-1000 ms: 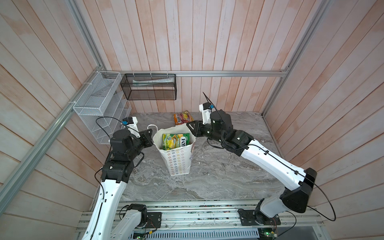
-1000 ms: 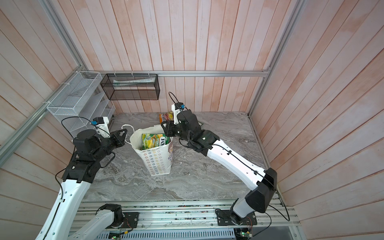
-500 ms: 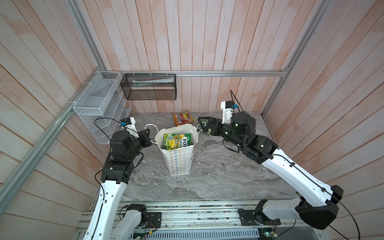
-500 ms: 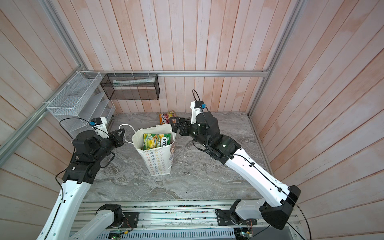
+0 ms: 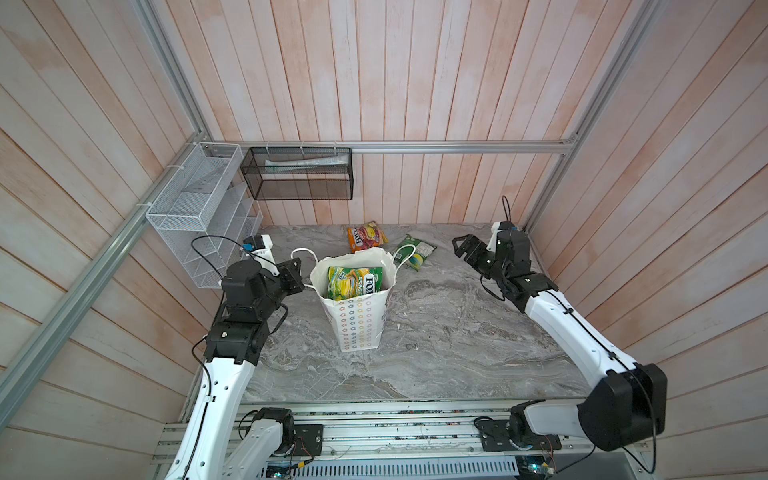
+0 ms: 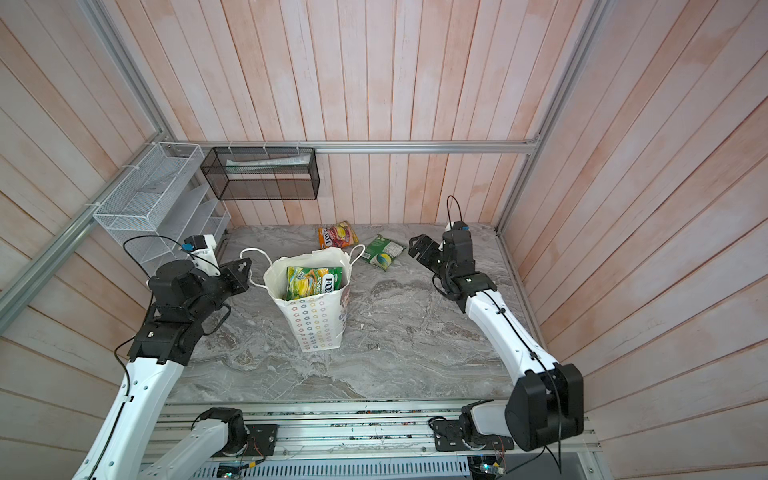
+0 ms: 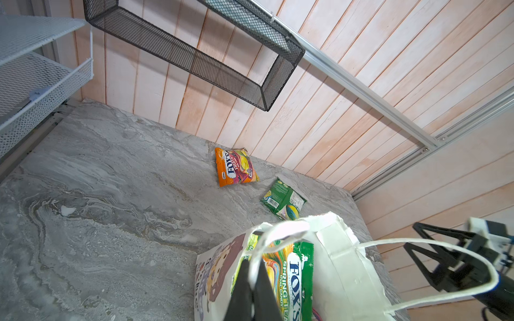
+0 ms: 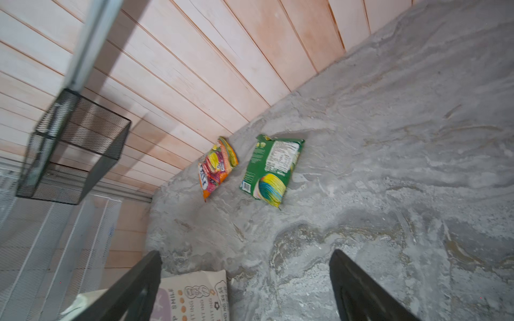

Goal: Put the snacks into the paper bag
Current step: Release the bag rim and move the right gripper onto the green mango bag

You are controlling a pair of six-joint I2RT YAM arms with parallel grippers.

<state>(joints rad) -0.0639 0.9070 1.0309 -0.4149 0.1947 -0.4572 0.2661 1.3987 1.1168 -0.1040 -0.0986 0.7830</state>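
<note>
The marble table looks as it did a second ago, and so do the white rack on the left wall and the black basket on the back wall. The right arm shows the big change. A second ago it reached across to the bag's mouth, half a second ago it had drawn partway back, and now it is folded toward the right wall, well apart from the bag. The left arm has barely shifted. The bag stands upright mid-table in both top views, in the same place, mouth open. Inside it a yellow-green packet stands on edge with its top at the mouth, as before. Behind the bag, near the back wall, the orange packet lies flat where it lay. To its right a green packet, back side up, is now in plain view where the arm covered that spot earlier. The right wrist view shows the orange and green packets apart, not touching. The right gripper hangs over the table's right rear, jaws spread wide with nothing between them. The left gripper, at the bag's left rim, stays clamped on a cord handle, its jaws pressed together on the cord.
</note>
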